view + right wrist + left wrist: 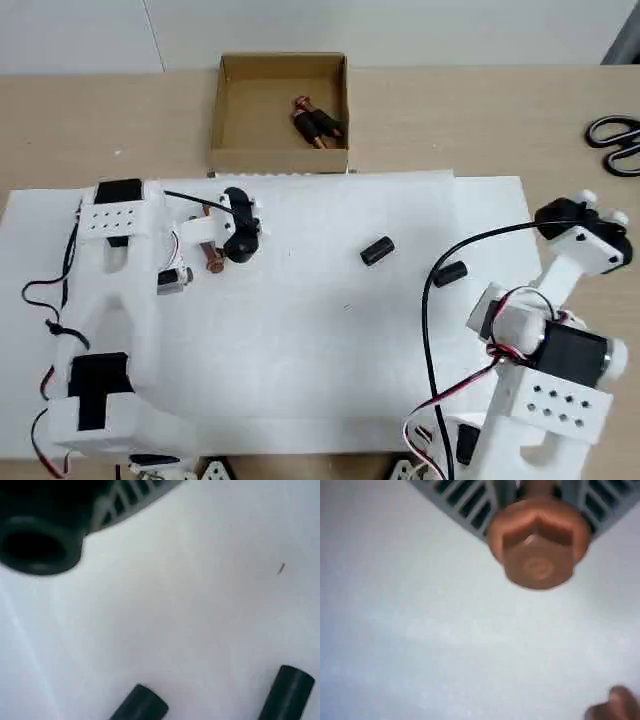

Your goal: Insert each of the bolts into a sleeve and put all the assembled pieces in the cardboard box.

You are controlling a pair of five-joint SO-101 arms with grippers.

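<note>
My left gripper [537, 500] is shut on a copper bolt [537, 545], whose hex head faces the wrist camera between ribbed grey pads. In the high view this gripper [222, 245] sits at the left of the white mat, with a copper bolt [213, 265] at its tip. A second bolt [615, 707] lies on the mat close by. My right gripper [50, 530] is shut on a black sleeve [35, 545], its open end towards the camera. Two loose black sleeves [377, 251] [450, 272] lie mid-mat. The cardboard box [225, 110] at the back holds assembled pieces [318, 122].
The white mat [320, 350] covers most of the wooden table. Scissors [615, 140] lie at the far right edge. A black cable [430, 330] from the right arm loops over the mat beside the sleeves. Red and black wires [45, 310] trail at the left.
</note>
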